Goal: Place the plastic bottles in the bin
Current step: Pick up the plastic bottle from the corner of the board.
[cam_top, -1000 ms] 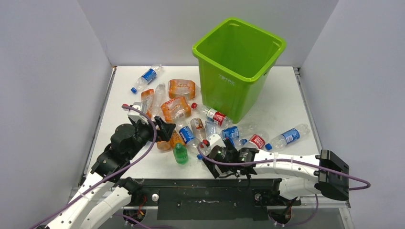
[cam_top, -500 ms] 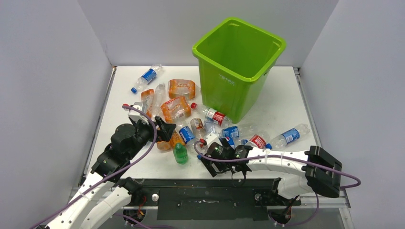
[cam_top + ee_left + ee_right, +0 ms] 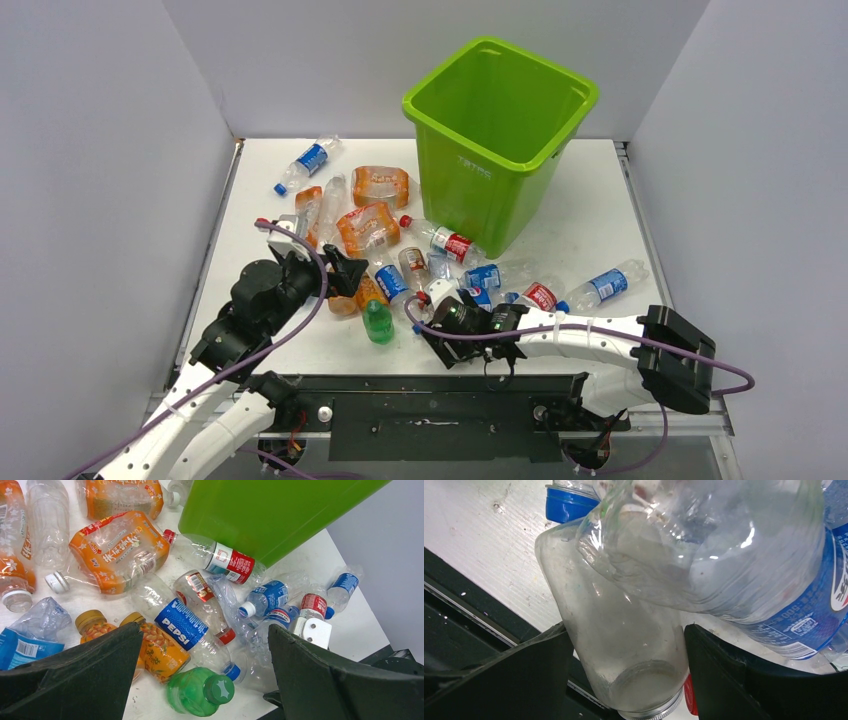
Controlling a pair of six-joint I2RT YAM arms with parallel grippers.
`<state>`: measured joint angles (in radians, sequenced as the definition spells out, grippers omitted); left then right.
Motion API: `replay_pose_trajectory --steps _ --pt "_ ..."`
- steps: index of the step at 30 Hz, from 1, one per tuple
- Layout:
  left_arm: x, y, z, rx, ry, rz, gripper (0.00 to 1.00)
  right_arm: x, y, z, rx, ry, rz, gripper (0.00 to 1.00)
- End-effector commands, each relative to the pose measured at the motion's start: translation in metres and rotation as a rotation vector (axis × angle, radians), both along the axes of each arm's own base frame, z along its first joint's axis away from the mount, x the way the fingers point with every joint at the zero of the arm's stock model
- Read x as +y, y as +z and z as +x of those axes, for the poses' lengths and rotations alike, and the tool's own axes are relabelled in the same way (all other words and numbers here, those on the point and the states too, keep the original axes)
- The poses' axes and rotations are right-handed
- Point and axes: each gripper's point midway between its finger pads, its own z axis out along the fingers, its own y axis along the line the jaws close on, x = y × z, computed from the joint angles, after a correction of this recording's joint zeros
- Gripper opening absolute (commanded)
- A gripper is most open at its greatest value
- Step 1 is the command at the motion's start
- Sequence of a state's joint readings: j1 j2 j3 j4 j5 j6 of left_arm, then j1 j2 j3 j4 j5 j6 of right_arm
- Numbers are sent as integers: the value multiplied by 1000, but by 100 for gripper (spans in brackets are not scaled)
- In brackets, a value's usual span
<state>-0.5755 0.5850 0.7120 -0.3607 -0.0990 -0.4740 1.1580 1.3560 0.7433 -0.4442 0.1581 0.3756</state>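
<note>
Over the last second the right gripper (image 3: 626,630) is seen to have barely moved, keeping its place at the near edge of the heap. Its elbow is drawn slightly toward 9 o'clock. Over the final half second hardly any further shift is noted.

Its fingers are spread apart, and a clear bottle (image 3: 624,650) is framed between them, its sides meeting both fingers without being visibly squeezed. A blue-labelled bottle (image 3: 784,590) is laid across it at 2 o'clock. From this the approach is judged finished, with the closing of the fingers and the lift not yet made.

The left gripper (image 3: 204,630) is unchanged from the earlier views. It is held spread wide above the heap, with a green bottle (image 3: 197,692) just below at 6 o'clock and nothing between its fingers.

No bottle is seen in the part of the bin (image 3: 480,190) that is open to view. The bin is stood at 12 o'clock on the table, and the bottles (image 3: 370,230) are scattered from its 10 o'clock round through 7 to its 4 o'clock. The task is judged barely begun.
</note>
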Motion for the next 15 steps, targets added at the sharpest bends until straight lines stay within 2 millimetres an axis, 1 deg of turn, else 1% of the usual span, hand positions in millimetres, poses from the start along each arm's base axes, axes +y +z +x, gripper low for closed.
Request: replay_pose_trajectory --steps 1,2,3,4,5,6,8,15 --pt "-2 20 1 -71 -10 -31 96 9 12 3 -10 10 51 71" --pt "-2 20 1 -73 -9 -34 96 10 12 2 -7 17 53 78" --pt "-2 21 1 -77 -10 -36 96 11 12 1 -1 23 51 90" --pt "-3 21 1 -78 -13 -38 96 11 10 1 6 26 45 98" --pt "-3 21 0 -78 -15 -39 96 11 8 1 8 27 33 98" --pt "-3 22 0 -79 -16 -39 96 12 6 1 9 27 25 94" --pt "-3 21 0 -78 -17 -39 96 14 2 2 15 25 16 93" --pt "-4 21 0 -79 -19 -41 96 18 -12 1 37 31 1 98"
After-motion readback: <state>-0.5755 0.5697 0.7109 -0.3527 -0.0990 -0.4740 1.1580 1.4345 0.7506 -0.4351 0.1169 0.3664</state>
